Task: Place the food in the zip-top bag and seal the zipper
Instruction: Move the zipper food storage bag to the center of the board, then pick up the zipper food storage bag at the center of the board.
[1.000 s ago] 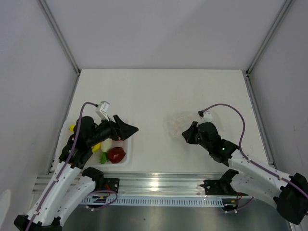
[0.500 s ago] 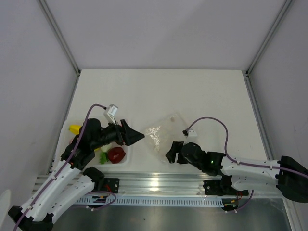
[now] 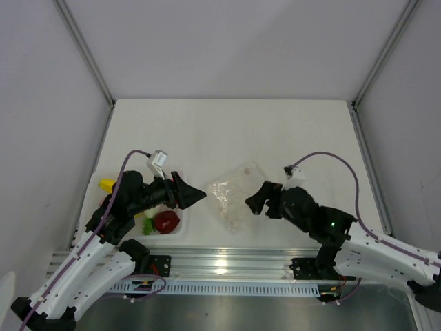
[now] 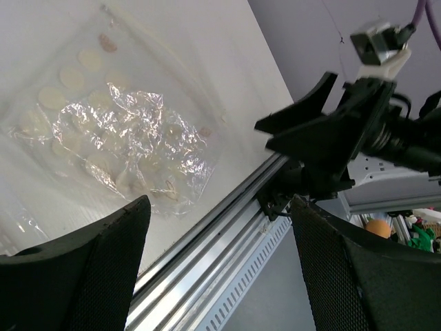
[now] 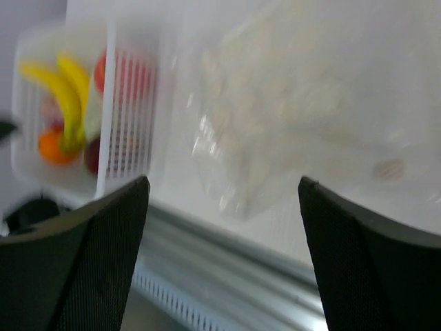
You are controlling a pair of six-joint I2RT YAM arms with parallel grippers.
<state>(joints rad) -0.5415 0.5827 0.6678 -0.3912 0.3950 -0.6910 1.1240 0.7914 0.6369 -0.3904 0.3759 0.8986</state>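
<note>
Right claw [image 3: 252, 202]: fingers spread wide, grasping nothing, poised just right of zip-top bag [image 3: 233, 196].
Left claw [image 3: 198, 195]: likewise spread, empty, just left of bag.
Bag flat and crinkled on worktop [image 3: 227, 131], between claws.
Zipper: cannot make out.
Food in white tray [image 3: 182, 225], far left: banana [image 3: 107, 184], red apple [image 3: 166, 221], orange one [image 5: 52, 146].

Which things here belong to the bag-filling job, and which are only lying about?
For the job: zip-top bag, red apple, banana, orange one.
Only lying about: white tray, metal rail at the table's near edge.
</note>
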